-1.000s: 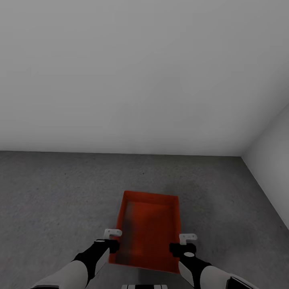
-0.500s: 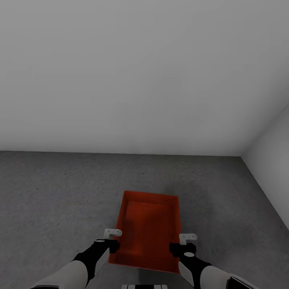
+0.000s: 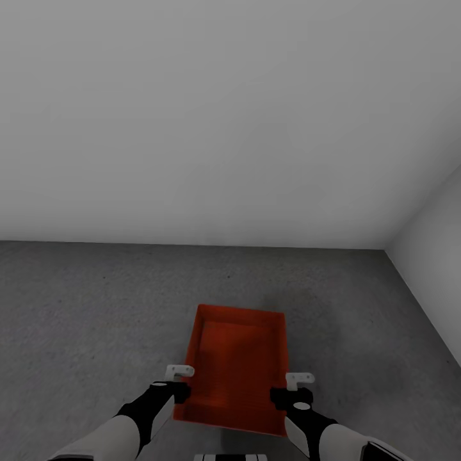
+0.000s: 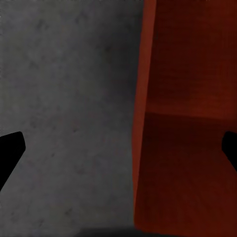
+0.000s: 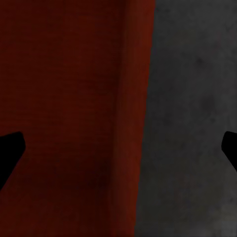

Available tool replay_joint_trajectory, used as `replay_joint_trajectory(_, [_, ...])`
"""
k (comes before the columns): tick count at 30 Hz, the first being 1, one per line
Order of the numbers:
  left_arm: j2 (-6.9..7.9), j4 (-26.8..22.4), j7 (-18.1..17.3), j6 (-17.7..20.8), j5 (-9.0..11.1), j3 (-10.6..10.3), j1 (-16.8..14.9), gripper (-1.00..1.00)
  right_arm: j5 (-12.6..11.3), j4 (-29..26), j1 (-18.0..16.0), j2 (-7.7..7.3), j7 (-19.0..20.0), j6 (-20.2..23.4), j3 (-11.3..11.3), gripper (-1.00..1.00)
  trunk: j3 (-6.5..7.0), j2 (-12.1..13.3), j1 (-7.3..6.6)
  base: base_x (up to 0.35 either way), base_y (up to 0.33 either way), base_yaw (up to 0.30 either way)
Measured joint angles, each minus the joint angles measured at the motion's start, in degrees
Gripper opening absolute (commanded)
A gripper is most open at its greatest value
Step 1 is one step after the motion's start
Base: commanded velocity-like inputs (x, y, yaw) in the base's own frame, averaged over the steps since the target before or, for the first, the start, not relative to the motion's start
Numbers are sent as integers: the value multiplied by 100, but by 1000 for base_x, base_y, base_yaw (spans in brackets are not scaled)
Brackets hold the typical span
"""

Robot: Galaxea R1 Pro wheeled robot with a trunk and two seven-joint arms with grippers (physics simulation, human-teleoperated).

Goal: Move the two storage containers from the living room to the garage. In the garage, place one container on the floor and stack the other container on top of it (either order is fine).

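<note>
I see the orange-red storage container (image 3: 235,371) on the concrete floor (image 3: 89,314), long axis pointing away toward the white wall (image 3: 218,128), with my left gripper (image 4: 118,148) and right gripper (image 5: 118,148) spread astride its side walls.

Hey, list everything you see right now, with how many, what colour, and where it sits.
storage container: one, orange-red, open top, on the floor between the two pincers, its side walls straddled by their fingers.
floor: one, dark grey speckled concrete, under and around the container.
walls: two, plain white, one straight ahead, one at the right meeting it in a corner.
left arm: one, white with black wrist, lower left.
right arm: one, white with black wrist, lower right.
left pincer: open, over the container's left wall.
right pincer: open, over its right wall.
</note>
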Motion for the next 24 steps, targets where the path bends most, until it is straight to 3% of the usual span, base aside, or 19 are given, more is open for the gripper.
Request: replay_joint_trajectory(24, [-3,0,7,23,2,0,0,100,-12,0,0,5,0,-6,1,100,394,881,-483,0,0,0])
